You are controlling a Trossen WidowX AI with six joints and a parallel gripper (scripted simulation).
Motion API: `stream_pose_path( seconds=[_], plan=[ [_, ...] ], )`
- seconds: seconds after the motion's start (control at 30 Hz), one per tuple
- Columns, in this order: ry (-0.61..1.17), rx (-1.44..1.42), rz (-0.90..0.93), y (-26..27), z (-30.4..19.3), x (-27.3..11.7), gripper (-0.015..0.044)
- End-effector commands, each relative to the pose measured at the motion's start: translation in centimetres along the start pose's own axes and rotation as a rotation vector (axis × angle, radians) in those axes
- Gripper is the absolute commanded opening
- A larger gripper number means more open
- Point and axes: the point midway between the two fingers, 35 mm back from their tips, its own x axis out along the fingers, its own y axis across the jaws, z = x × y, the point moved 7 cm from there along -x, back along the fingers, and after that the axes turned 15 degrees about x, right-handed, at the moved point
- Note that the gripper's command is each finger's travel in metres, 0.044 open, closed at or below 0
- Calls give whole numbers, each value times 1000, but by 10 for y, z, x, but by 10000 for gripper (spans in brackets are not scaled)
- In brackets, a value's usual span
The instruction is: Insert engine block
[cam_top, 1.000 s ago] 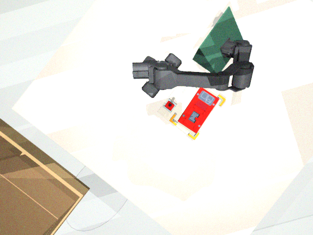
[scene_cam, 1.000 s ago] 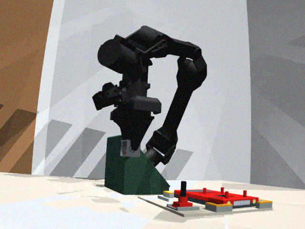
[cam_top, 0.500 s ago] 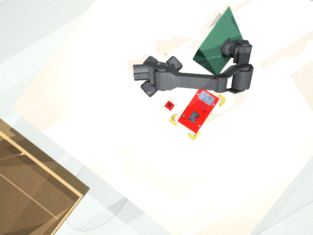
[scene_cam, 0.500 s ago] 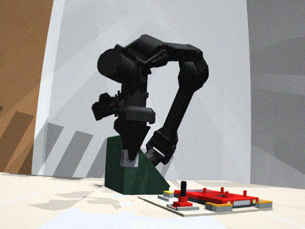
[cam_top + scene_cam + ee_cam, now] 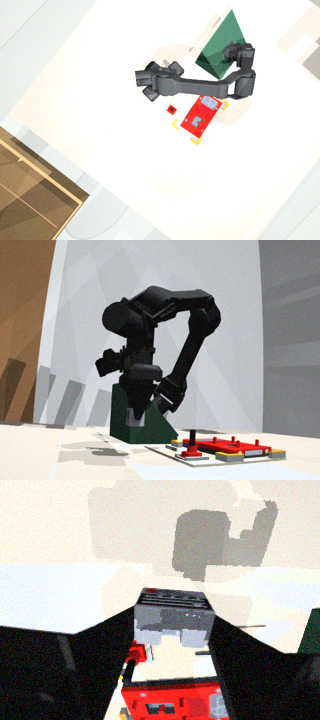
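Note:
My gripper (image 5: 137, 417) (image 5: 171, 613) is shut on the grey engine block (image 5: 130, 418) (image 5: 172, 619), held in the air beside the car body. In the wrist view the block's notch, between two light feet, faces the car body; its striped face with a red spot is on the far side. The arm hides the block in the top view. The red car body (image 5: 188, 125) (image 5: 202, 443) (image 5: 175, 690) lies flat, with a dark opening (image 5: 195, 121) (image 5: 167, 709) in its top. A small red rib shows at the opening's edge in the wrist view.
A red stand with a black post (image 5: 171, 110) (image 5: 191, 450) (image 5: 135, 653) stands beside the car body. Yellow-topped corner brackets (image 5: 175, 125) (image 5: 229, 457) surround the car. Short pegs rise from its top. A green wedge-shaped block (image 5: 219, 41) (image 5: 155, 433) (image 5: 310, 637) stands by the arm's base.

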Motion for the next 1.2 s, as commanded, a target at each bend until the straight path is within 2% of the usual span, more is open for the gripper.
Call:
stream_pose_path(
  seconds=[0.0,1.17],
  plan=[
    [4,6,-6,-1,0,8,0],
    [6,5,-6,-1,-1,55,0]
  ],
)
